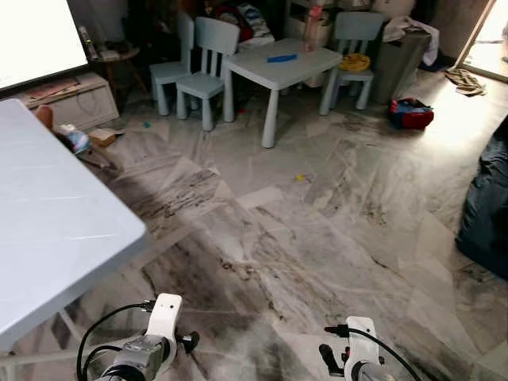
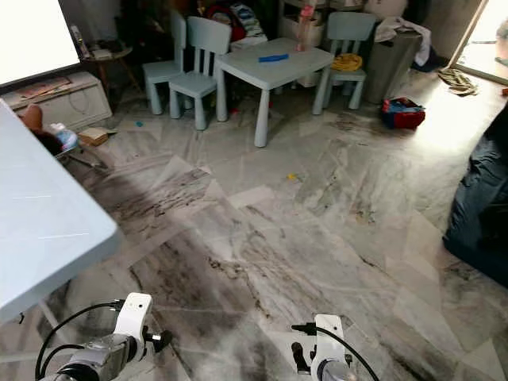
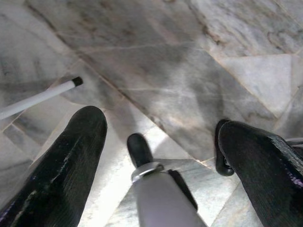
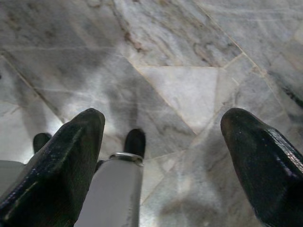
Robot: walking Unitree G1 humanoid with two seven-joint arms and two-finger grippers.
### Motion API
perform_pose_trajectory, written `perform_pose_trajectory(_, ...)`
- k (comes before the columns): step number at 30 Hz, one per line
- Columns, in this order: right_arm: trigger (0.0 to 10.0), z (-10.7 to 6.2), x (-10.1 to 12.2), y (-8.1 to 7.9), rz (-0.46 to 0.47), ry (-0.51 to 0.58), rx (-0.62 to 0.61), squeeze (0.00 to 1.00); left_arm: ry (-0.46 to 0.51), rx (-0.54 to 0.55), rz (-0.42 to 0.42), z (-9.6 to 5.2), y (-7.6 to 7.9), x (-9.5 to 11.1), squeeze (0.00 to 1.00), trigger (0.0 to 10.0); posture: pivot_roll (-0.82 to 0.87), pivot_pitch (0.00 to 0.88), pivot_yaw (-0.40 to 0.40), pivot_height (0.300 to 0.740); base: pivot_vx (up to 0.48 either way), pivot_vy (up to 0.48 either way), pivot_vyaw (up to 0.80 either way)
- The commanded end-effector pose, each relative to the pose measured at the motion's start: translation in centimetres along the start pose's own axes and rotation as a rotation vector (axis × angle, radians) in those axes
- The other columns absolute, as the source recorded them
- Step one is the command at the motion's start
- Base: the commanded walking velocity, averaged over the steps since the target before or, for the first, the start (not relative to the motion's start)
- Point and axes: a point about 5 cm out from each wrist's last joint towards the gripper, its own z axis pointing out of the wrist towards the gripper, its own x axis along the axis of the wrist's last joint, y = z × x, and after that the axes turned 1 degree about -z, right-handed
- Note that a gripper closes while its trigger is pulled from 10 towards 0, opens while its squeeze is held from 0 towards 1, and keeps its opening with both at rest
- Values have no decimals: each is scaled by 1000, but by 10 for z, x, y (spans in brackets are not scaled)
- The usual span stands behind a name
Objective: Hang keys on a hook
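Entry: both arms idle over marble floor [image 1: 317,238]; keys and hook not located.

Left gripper [image 3: 161,142] and right gripper [image 4: 161,137] hang low, fingers spread wide, nothing held. Neither keys nor hook can be made out, so direction, long axis and nearer arm cannot be judged. Grey table [image 1: 48,230] stands at the robot's left; small table [image 1: 278,67] with chairs [image 1: 208,59] well ahead.

marble floor [image 1: 317,238] | small table [image 1: 278,67] | three chairs [image 1: 208,59]
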Motion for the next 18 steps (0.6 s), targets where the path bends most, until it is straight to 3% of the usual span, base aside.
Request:
perform_pose_trajectory(1,10000,0,0,2,-6,-7,-8,0,-4,-14,6,1,3,2,0,10000,27,15,-43,740,0,-364,0)
perform_pose_trajectory(4,10000,0,0,2,-9,-6,-8,0,-3,-13,8,1,3,2,0,10000,26,16,-43,740,0,-365,0)
perform_pose_trajectory(18,10000,0,2,3,2,-1,-16,0,0,1,10,1,2,3,0,10000,25,11,-41,740,0,0,0)
